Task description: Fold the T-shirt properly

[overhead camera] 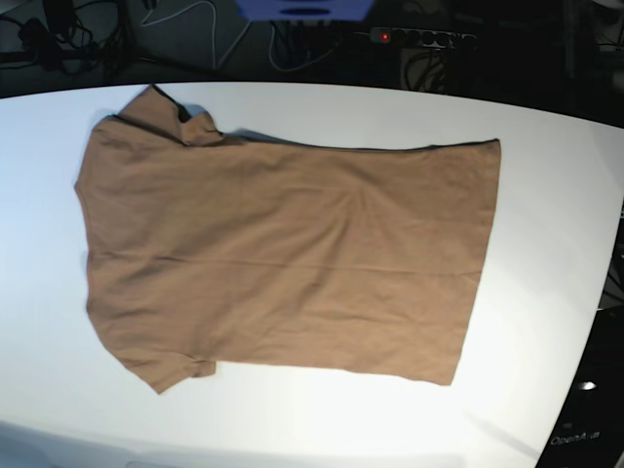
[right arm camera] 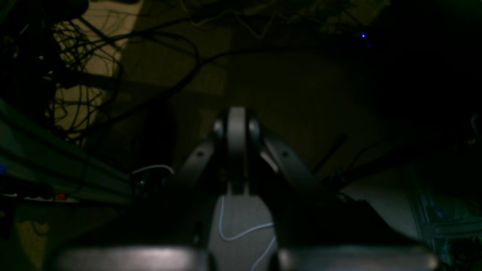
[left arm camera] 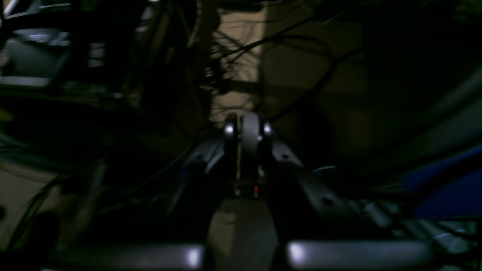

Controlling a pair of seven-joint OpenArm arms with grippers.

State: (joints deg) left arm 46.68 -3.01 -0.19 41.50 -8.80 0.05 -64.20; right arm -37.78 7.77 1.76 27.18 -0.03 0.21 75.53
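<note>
Presently T-shirt (overhead camera: 283, 258) spread flat on desk (overhead camera: 546, 244), unfolded. Left claw (left arm camera: 246, 130), right claw (right arm camera: 236, 124) together, empty, raised. First grasp best taken at sleeve-side corners, both lifted evenly.

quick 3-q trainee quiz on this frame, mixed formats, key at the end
1. True or false: the T-shirt lies spread flat on the white table.
2. In the base view, the shirt's hem points toward which edge? A) left B) right C) top
3. Fill in: in the base view, neither end effector is over the ____.

Key:
1. True.
2. B; the sleeves and collar sit at the left.
3. Table; both wrist views are dark, showing only floor and cables past the left end effector and right end effector.
</note>
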